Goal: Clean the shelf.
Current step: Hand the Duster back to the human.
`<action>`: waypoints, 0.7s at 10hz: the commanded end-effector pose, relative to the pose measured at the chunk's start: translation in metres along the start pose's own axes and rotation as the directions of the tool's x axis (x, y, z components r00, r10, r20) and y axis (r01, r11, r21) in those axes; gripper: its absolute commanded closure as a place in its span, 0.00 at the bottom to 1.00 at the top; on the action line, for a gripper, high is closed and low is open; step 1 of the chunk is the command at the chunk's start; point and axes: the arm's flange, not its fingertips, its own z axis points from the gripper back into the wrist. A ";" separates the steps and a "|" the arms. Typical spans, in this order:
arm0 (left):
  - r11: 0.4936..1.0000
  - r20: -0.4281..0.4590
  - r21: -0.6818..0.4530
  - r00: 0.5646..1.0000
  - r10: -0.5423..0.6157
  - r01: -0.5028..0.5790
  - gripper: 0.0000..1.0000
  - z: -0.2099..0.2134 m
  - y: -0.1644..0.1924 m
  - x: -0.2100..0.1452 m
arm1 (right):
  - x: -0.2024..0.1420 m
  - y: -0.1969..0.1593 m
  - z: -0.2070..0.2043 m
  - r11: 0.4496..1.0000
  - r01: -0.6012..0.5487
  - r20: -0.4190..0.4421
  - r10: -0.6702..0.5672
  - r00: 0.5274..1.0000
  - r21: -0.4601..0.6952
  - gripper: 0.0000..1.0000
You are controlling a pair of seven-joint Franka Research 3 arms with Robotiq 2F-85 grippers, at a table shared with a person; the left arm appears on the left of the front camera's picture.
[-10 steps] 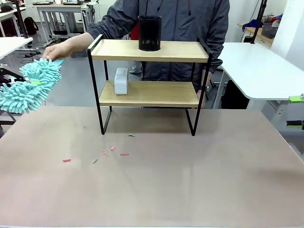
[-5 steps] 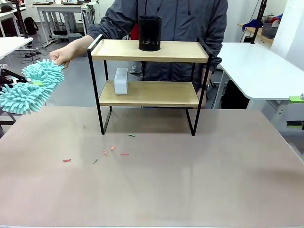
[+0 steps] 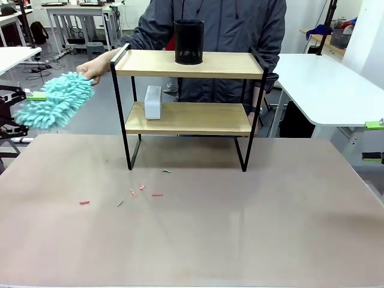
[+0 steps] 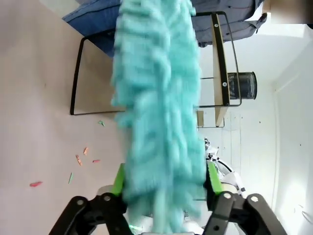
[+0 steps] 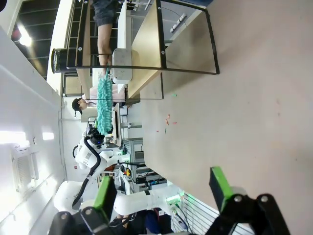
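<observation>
figure: handover stage, wiping over as i judge it. the shelf (image 3: pixel 189 108) stands at the far middle of the brown table (image 3: pixel 198 234), upright, its two wooden boards in the black frame. on the upper board sits a black mesh cup (image 3: pixel 189 42); on the lower board, toward its left end, a small white box (image 3: pixel 153 102). both boards look otherwise bare.

at far left, off the table edge, a turquoise duster (image 3: pixel 57 101) hangs in the air. the person's hand (image 3: pixel 96 66) has its upper end near the shelf's top left corner, and my left gripper (image 4: pixel 164 198) sits at the lower end: in the left wrist view its green pads flank the fluffy head on both sides, but blur keeps me from telling whether they press it or stand clear.

my right gripper (image 5: pixel 164 196) hangs over the table with fingers spread wide, holding nothing.

small coloured scraps (image 3: pixel 135 192) lie on the table near the shelf's left legs. remaining, in my estimate: let go of the duster to the person, draw my left gripper back.
</observation>
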 end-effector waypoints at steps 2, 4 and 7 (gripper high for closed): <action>0.993 -0.077 -0.109 0.996 0.034 -0.043 0.00 -0.009 0.024 -0.006 | -0.002 0.002 0.001 1.000 -0.007 -0.009 0.007 1.000 0.002 0.00; 0.975 -0.178 -0.204 0.983 0.049 -0.086 0.00 -0.046 0.052 -0.006 | -0.002 0.002 0.001 1.000 -0.007 -0.009 0.007 1.000 0.002 0.00; 0.981 -0.187 -0.168 0.980 0.067 -0.099 0.00 -0.052 0.052 -0.021 | -0.002 0.002 0.001 1.000 -0.007 -0.009 0.007 1.000 0.002 0.00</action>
